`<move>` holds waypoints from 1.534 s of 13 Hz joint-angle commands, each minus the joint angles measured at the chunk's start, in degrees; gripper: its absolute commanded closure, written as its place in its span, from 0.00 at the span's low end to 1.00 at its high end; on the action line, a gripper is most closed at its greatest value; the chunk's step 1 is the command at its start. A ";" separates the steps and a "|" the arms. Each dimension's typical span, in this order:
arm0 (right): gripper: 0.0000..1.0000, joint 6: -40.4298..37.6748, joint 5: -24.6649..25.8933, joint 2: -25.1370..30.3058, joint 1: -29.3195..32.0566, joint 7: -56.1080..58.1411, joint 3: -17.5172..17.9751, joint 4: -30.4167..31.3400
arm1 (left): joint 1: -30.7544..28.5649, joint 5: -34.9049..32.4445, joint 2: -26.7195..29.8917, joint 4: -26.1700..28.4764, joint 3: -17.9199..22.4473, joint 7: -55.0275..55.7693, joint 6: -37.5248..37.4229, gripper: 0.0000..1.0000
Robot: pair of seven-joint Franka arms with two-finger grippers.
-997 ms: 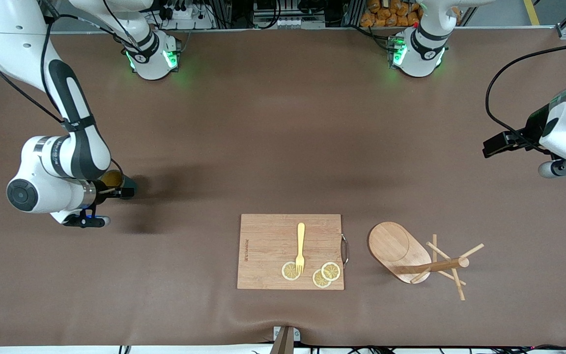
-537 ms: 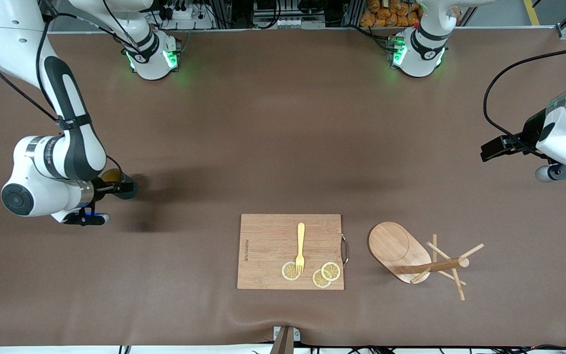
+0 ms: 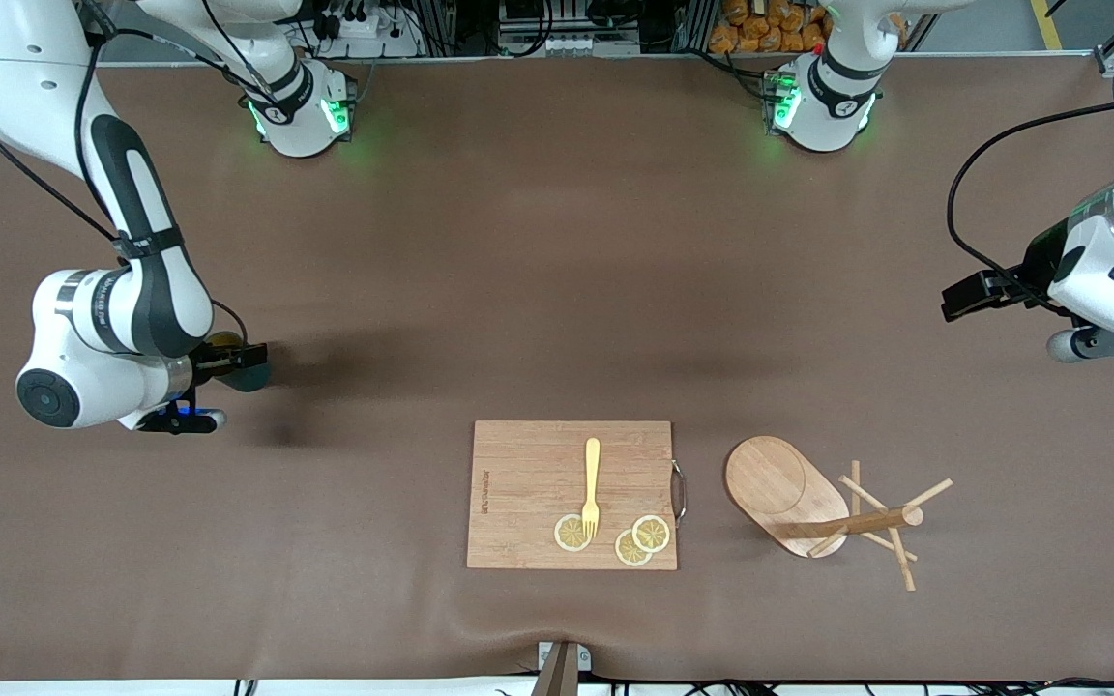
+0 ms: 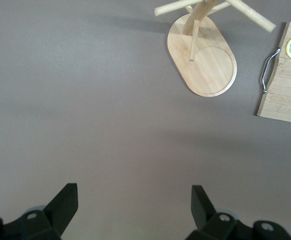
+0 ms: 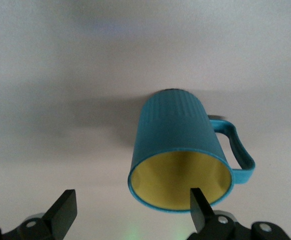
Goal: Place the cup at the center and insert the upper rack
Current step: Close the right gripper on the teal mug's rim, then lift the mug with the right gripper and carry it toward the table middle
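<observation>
Cup (image 5: 180,162) stands upright on the brown table (image 3: 518,271) at the right arm's end, teal with ribbed sides, yellow inside, loop handle. The right gripper (image 5: 130,210) hangs over it, fingers wide, holding nothing. This looks like the grab step; next it should drop and close on the rim. The left gripper (image 4: 133,207) waits, wide and empty, above bare table near the upright mug tree (image 3: 813,503)
</observation>
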State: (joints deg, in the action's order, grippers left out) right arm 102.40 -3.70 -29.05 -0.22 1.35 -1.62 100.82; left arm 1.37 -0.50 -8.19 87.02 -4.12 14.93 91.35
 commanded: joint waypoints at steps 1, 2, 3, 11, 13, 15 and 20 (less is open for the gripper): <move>0.10 1.83 -0.87 -0.65 -0.13 0.14 0.13 0.16 | 0.12 -0.21 -0.34 -0.80 -0.02 0.28 0.06 0.00; 0.21 1.92 -0.87 -0.83 -0.04 0.32 0.22 0.16 | 0.12 -0.21 -0.34 -0.80 -0.02 0.28 0.06 0.00; 0.35 1.83 -0.87 -1.18 -0.13 0.50 0.22 0.16 | 0.12 -0.21 -0.34 -0.80 -0.02 0.28 0.06 0.00; 1.00 1.39 -0.87 -1.01 0.40 4.54 0.13 -0.45 | -0.23 -0.12 -0.34 -0.80 -0.02 0.10 0.14 0.00; 1.00 1.31 -0.87 -0.65 0.31 4.54 0.22 -2.02 | -0.23 -0.12 -0.43 -0.80 -0.02 0.19 0.14 0.00; 1.00 -0.44 -0.87 -0.48 0.05 4.54 0.22 -4.66 | -0.23 -0.21 -0.43 -0.80 -0.02 0.10 0.14 0.00; 1.00 -4.58 -0.87 0.83 -0.04 4.45 4.77 -10.03 | -0.58 -0.12 -0.34 -0.80 -0.02 0.10 0.14 0.00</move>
State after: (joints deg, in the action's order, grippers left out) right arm 99.17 -3.92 -29.68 -0.26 5.26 0.85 91.63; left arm 1.21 -0.50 -8.32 87.02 -4.05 14.93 91.39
